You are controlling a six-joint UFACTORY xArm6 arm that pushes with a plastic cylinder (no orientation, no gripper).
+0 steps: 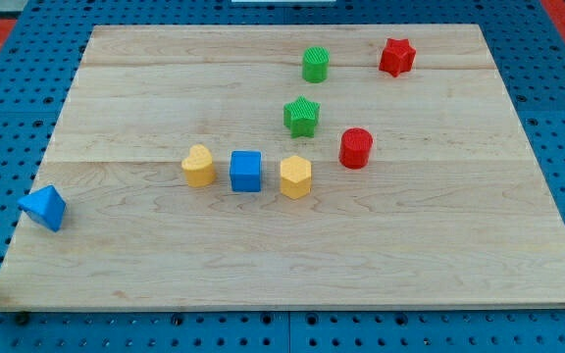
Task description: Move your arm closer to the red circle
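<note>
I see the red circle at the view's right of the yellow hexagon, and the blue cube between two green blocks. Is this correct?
Not quite. The camera view shows the blue cube between two yellow blocks, the yellow heart and the yellow hexagon, not green ones. The red circle is indeed right of the hexagon. My tip is partly visible at the lower left edge.

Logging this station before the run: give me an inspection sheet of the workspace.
Surface: pale wooden board, lying flat.
Job's things: red circle, upright at centre-right, touching no other block.
Clutter: green star up-left of the red circle; green cylinder and red star near the view's top; yellow heart, blue cube and yellow hexagon in a row at the middle; blue triangle at the board's left edge.
Grippers: my tip shows in part at the view's lower left edge.
Cables: nothing seen.
Surroundings: blue perforated panel around the board.
</note>
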